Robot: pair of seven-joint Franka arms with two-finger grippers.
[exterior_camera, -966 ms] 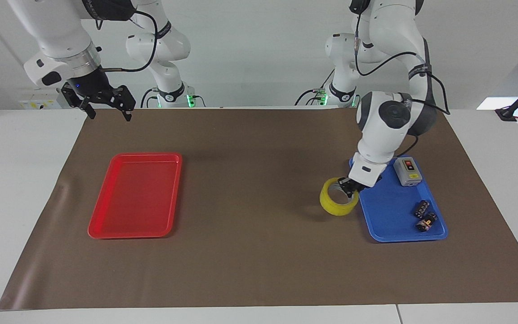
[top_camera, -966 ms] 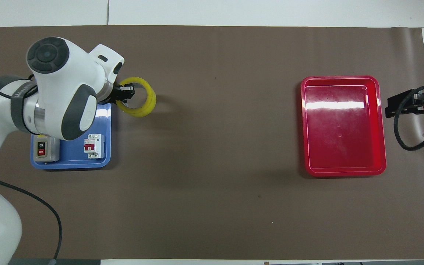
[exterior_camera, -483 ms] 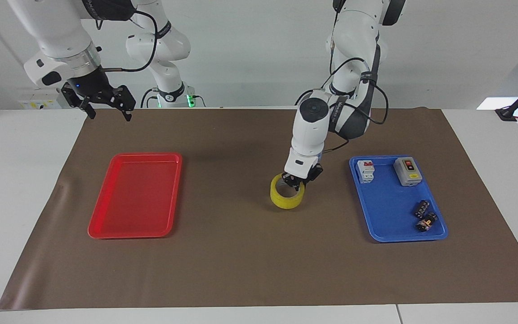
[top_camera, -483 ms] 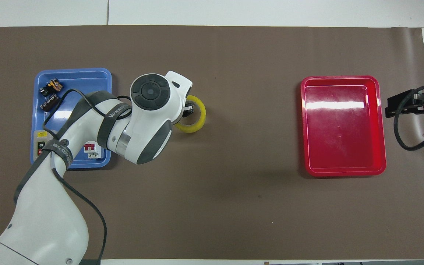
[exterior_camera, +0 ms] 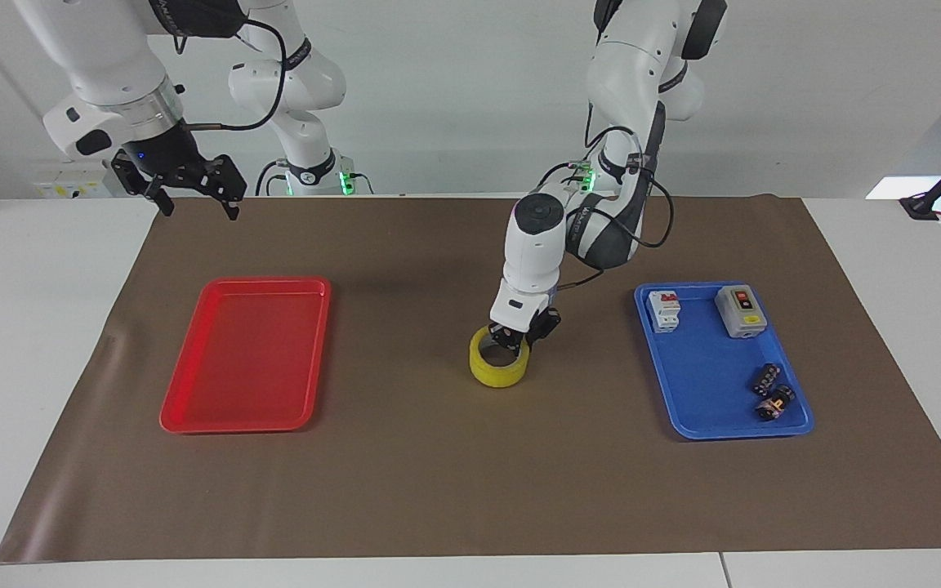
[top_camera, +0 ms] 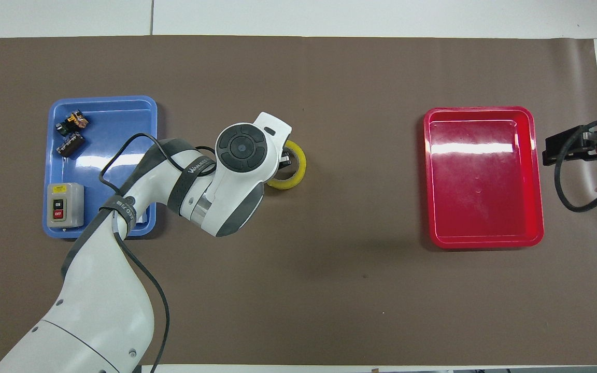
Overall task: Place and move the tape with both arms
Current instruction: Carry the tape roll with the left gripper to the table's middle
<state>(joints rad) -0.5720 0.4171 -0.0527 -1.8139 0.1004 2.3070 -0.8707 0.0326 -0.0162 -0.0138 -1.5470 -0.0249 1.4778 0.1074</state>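
The table [exterior_camera: 46, 343] carries a brown mat [exterior_camera: 438, 474] that takes up most of its top. The left arm [exterior_camera: 601, 204] reaches down from its base toward the middle of the mat, while the right arm [exterior_camera: 103, 73] waits raised above the mat corner at about 10 o'clock in the facing view. A red tray [exterior_camera: 246, 355] lies at 9 o'clock toward the right arm's end, and a blue tray [exterior_camera: 715, 384] lies at 3 o'clock toward the left arm's end, each flat on the mat. The tape [exterior_camera: 499, 363] sits on the mat near the middle, between the two trays and closer to the blue one. The left pincer [exterior_camera: 517, 336] grips the tape's rim on the side nearer the blue tray, one finger inside the ring and one outside. The right pincer [exterior_camera: 193, 196] hangs in the air with its fingers spread wide. In the blue tray, a grey switch box [exterior_camera: 740, 311] and a white breaker [exterior_camera: 664, 310] rest at the end nearer the robots, and two small black parts [exterior_camera: 771, 392] lie at the other end.
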